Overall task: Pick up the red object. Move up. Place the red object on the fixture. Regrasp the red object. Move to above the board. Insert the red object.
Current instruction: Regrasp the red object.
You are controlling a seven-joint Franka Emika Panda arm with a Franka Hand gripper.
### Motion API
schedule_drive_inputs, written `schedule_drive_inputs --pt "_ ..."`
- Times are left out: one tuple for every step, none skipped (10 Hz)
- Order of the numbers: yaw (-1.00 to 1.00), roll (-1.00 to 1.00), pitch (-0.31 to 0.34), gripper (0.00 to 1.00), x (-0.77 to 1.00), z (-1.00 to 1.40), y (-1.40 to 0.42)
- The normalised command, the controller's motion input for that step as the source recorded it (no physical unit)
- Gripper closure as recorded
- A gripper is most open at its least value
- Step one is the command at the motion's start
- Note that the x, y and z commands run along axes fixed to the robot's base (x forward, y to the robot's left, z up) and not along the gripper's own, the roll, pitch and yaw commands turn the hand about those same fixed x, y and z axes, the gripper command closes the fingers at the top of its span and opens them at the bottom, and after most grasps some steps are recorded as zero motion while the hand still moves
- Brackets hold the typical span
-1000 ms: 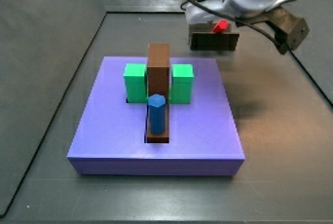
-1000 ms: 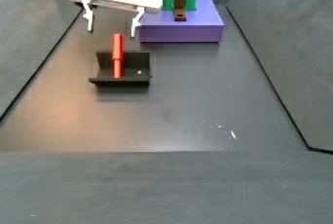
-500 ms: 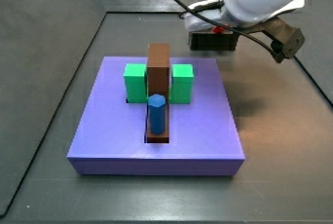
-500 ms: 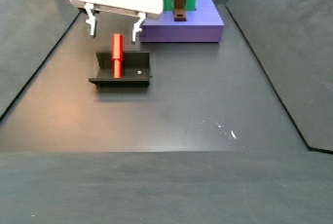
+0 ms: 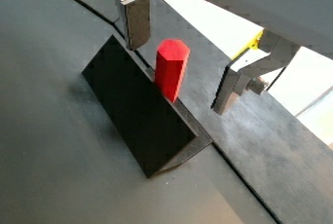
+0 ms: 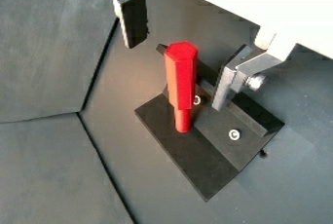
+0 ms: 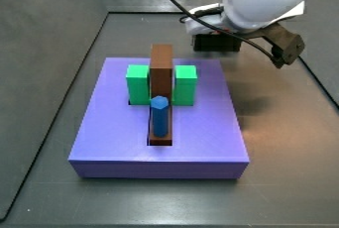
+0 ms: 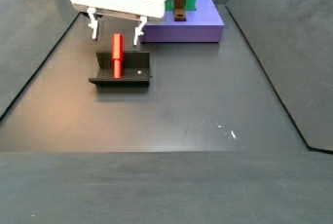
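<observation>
The slim bright red peg (image 8: 117, 54) stood upright against the dark L-shaped fixture (image 8: 120, 72); above it hung the silver-fingered gripper (image 8: 115, 26), released, jaws apart.

The dark floor (image 8: 182, 121) carries the fixture (image 8: 120, 76) and the board (image 7: 161, 123), gripper (image 8: 113, 28) above.

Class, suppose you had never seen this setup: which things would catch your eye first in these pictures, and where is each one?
The red object stands out first, upright on the dark fixture on the floor, untouched. The gripper hovers just above it, jaws open either side in both wrist views. Behind lies the purple board, with green blocks and a blue cylinder.
</observation>
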Motion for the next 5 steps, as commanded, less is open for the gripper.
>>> schedule_drive_inputs --pt "0.00 0.18 0.000 0.00 0.00 -0.08 0.00" --pt "0.00 0.16 0.000 0.00 0.00 -0.07 0.00" --pt "0.00 0.17 0.000 0.00 0.00 -0.08 0.00" --pt "0.00 0.18 0.000 0.00 0.00 -0.09 0.00" --pt "0.00 0.20 0.000 0.00 0.00 -0.05 -0.01"
